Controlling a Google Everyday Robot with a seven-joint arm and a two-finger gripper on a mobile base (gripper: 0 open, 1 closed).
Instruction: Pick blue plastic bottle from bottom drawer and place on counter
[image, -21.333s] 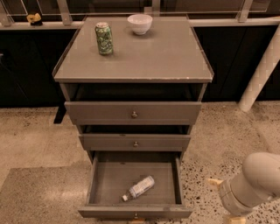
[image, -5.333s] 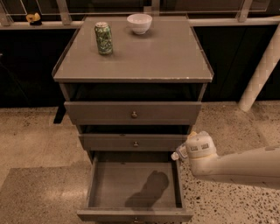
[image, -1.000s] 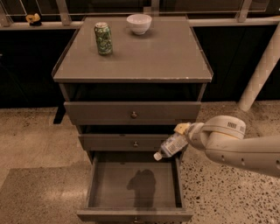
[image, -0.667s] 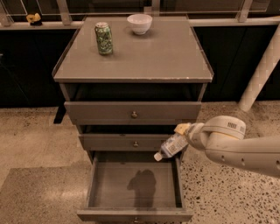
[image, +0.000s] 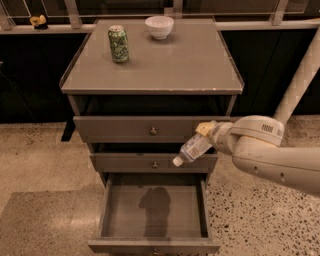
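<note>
Blue plastic bottle (image: 194, 148) tilts cap-down above bottom drawer (image: 125, 215), base hidden by jaws pinching it

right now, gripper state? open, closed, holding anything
Gripper: closed on the small clear plastic bottle with the pale blue label, held tilted cap-down in front of the middle grey drawer, above the open bottom drawer.

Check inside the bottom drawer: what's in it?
Only a shadow in the bottom drawer. The gripper holds the blue plastic bottle above it. Rear strip hidden under middle drawer.
</note>
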